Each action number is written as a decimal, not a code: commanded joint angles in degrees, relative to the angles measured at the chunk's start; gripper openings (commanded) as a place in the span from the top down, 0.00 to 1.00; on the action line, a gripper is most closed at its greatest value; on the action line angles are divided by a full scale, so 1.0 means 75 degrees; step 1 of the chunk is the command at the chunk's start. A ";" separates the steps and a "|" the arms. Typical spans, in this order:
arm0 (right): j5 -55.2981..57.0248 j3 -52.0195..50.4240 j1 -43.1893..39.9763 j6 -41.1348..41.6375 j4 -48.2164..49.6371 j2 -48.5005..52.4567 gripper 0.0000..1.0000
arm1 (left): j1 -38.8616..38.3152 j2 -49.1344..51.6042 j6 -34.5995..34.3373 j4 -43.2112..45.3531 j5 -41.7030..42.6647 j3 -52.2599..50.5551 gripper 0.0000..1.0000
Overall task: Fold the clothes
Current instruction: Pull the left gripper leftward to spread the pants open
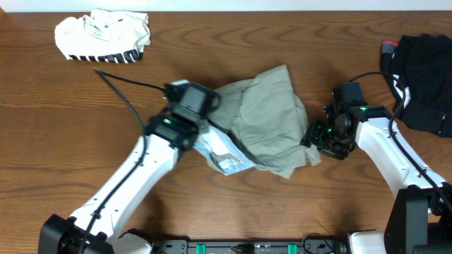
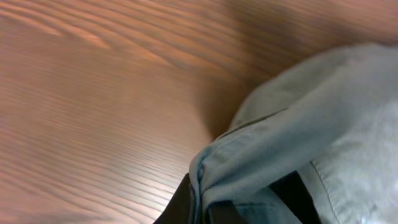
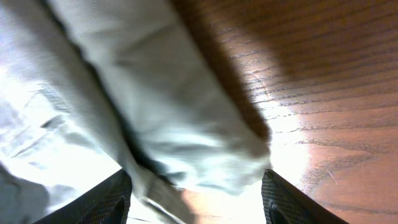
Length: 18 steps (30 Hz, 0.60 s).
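Observation:
The light khaki-grey garment lies crumpled in the middle of the wooden table, with a pale inner lining showing at its lower left. My left gripper is at the garment's left edge. In the left wrist view the left gripper is shut on a folded seam of the cloth, and its dark fingers are partly buried in fabric. My right gripper sits at the garment's right edge. It stands open, and a hanging fold of the cloth lies loosely between the two fingers.
A white garment with black stripes lies bunched at the back left. A black garment is heaped at the right edge. A black cable runs across the table to the left arm.

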 commanded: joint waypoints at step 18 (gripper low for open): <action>-0.2608 -0.0050 0.0425 -0.0886 0.0423 -0.0134 0.34 | 0.1999 -0.0117 0.0411 -0.0393 -0.0236 0.0143 0.02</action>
